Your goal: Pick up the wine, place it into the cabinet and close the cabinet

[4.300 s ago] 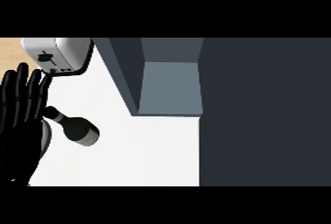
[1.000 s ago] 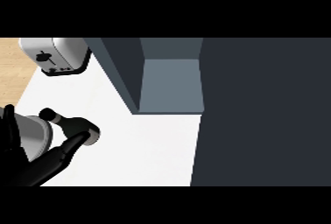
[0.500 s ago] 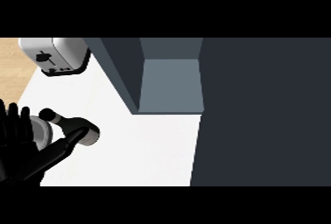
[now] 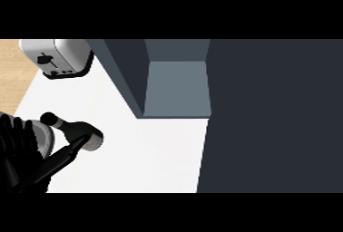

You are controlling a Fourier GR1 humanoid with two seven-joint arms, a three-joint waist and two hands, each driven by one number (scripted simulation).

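Left hand [image 4: 23,156] at wine bottle [image 4: 84,133], thumb against its side.
Location: over white counter [image 4: 140,156], left of open cabinet [image 4: 177,88].

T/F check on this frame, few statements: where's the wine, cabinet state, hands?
1. The wine bottle is inside the cabinet. False: it is out on the white counter, left of the cabinet.
2. The left hand is at the wine bottle, thumb lying against it. True.
3. The cabinet is closed. False: its grey inside shows, with nothing seen in it.
4. A toaster sits at the counter's far left corner. True.
5. The right hand is reaching for the cabinet. False: no right hand is in view.
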